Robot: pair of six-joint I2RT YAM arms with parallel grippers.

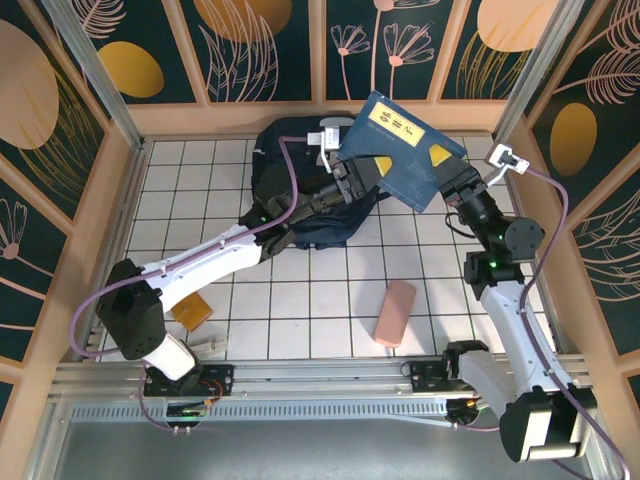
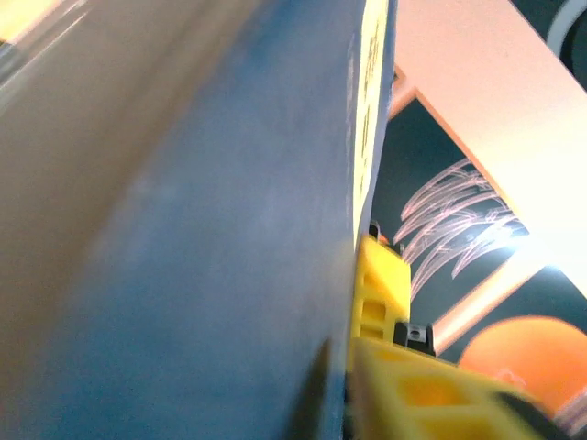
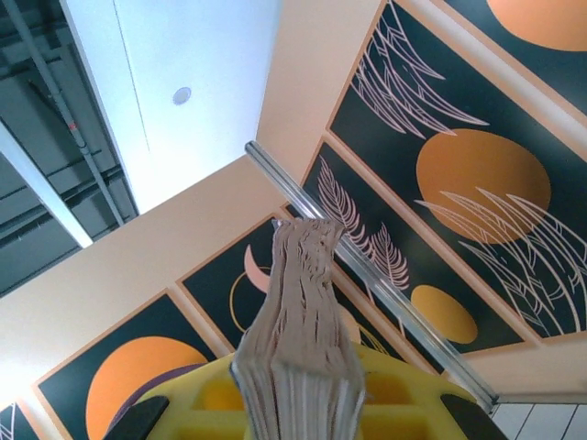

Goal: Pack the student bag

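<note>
The student bag (image 1: 285, 190), a dark navy backpack, lies slumped at the back middle of the tiled floor. A flat blue book (image 1: 405, 150) with a yellow label hangs tilted in the air just right of and above it. My left gripper (image 1: 352, 180) is closing on the book's lower left edge. In the left wrist view the blue cover (image 2: 229, 229) presses against a yellow finger (image 2: 381, 293), and the other finger is hidden behind the book. My right gripper (image 1: 455, 185) is shut on the book's right corner, with the page edges (image 3: 303, 321) rising between its yellow jaws.
A pink oblong case (image 1: 395, 312) lies on the tiles in front of the right arm. A brown block (image 1: 192, 312) and a small pale object (image 1: 210, 345) sit near the left arm's base. Patterned walls (image 1: 400, 50) enclose the floor on three sides.
</note>
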